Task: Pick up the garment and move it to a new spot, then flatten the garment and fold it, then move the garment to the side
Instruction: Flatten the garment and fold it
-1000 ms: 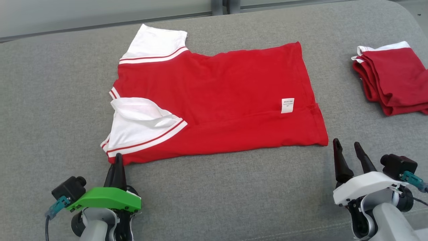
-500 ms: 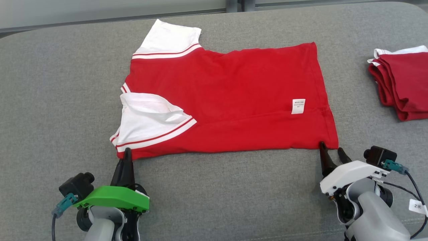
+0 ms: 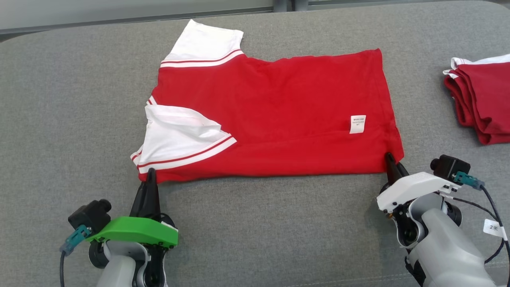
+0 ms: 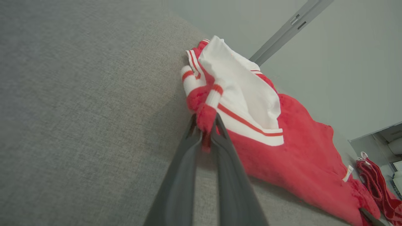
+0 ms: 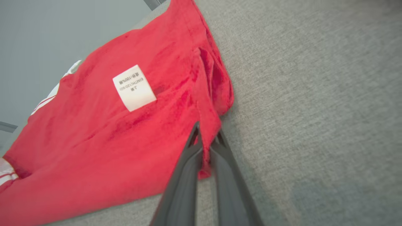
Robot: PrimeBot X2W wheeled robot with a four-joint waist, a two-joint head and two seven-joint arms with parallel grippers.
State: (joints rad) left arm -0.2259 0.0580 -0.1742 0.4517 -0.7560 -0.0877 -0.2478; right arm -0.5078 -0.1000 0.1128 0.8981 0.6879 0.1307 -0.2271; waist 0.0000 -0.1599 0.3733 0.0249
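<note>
Grey fabric surface (image 3: 59,99): garment (image 3: 279,111) long axis left-right, sleeves (image 3: 203,42) left, hem (image 3: 384,91) right.

The left tool (image 3: 150,173) has two long, dark, tapering fingers and a bright green cover (image 3: 135,235). The right tool (image 3: 390,159) has the same dark fingers and a white cover (image 3: 414,185). Beside each cover sits a small black camera (image 3: 448,167) with a teal plug (image 3: 467,180) and a thin dark cable (image 3: 493,203). The wrist shells (image 3: 450,243) are rounded and pale grey. A white tag (image 3: 494,228) with a dark mark hangs on the right arm's cable.
</note>
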